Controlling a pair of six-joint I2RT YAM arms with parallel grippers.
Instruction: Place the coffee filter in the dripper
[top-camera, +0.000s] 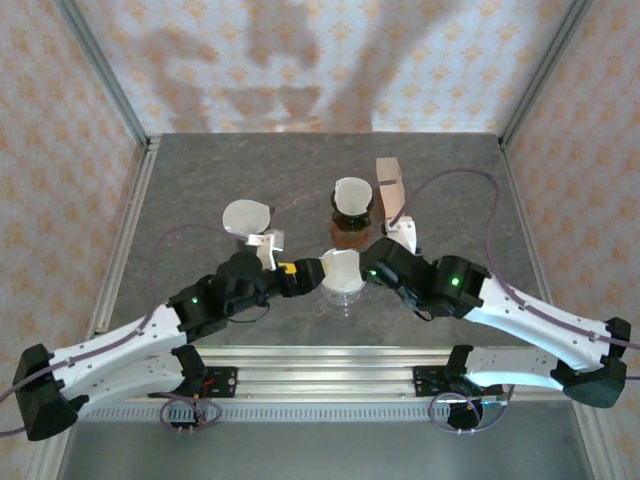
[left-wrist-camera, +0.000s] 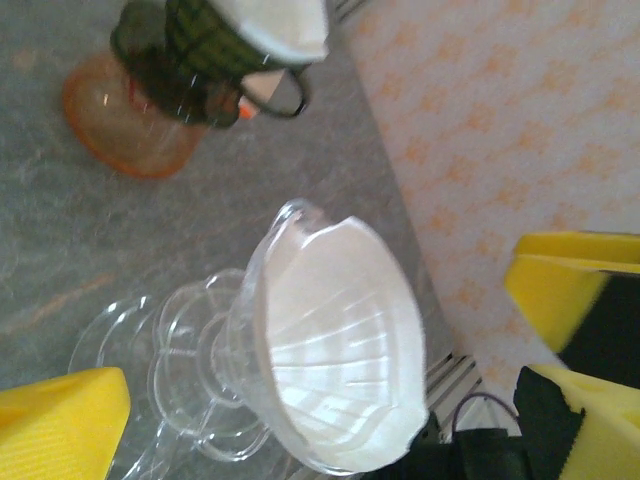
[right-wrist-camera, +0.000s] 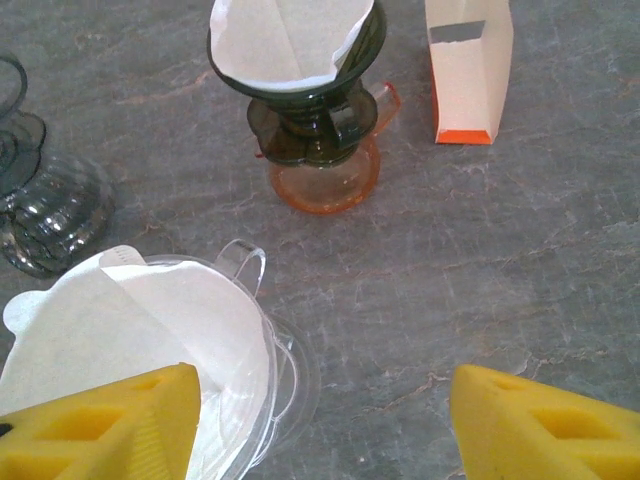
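Yellow fingers (left-wrist-camera: 70, 425) of the left hand (left-wrist-camera: 320, 360) stand wide apart, one on each side of the dripper (left-wrist-camera: 200, 380), and they grip nothing. The white filter (left-wrist-camera: 340, 340) sits spread open inside that clear dripper, its rim rising above the glass lip.

Seen from the right wrist, the right hand (right-wrist-camera: 325, 425) is partly open and holds nothing, with bare desk (right-wrist-camera: 520, 260) between its fingers. One of those fingers overlaps the filter's edge; I cannot tell whether they touch.

From above, the dripper and filter stand at the near middle of the desk, between the two hands and close to both.

Behind them a dark dripper (right-wrist-camera: 310, 100) with its own paper sits on an orange jug (right-wrist-camera: 325, 185). A carton (right-wrist-camera: 468, 70) stands upright just to the right of the jug. A white cone (top-camera: 246, 217) stands farther left, apart from the rest.
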